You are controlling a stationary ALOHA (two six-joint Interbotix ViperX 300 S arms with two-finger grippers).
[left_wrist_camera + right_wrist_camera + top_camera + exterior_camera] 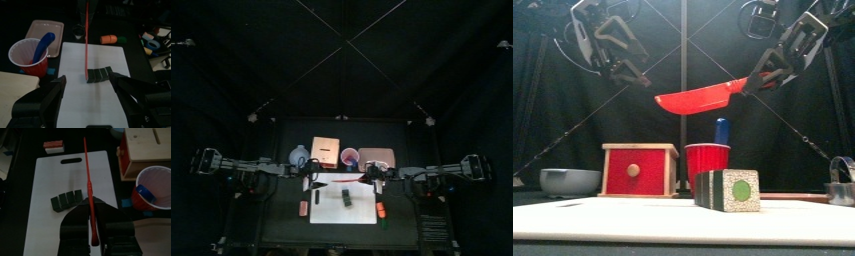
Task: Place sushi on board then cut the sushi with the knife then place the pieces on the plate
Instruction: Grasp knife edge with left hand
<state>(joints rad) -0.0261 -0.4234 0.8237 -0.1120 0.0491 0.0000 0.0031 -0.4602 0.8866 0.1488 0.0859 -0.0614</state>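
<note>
The dark green sushi roll (727,190) lies cut into slices on the white cutting board (329,207), seen too in the left wrist view (100,74) and the right wrist view (70,200). My right gripper (760,80) is shut on the red knife (700,98), which hangs blade forward well above the roll (87,183). High above the board's left part, my left gripper (627,65) stands open and holds nothing (87,80). The pink plate (376,157) lies behind the board at the right.
Behind the board stand a wooden box (640,170), a red cup (707,160) with a blue knife (722,130), and a blue-grey bowl (569,180). A metal cutter (843,182) sits far right. Small orange toys (303,208) (382,211) lie by the board's sides.
</note>
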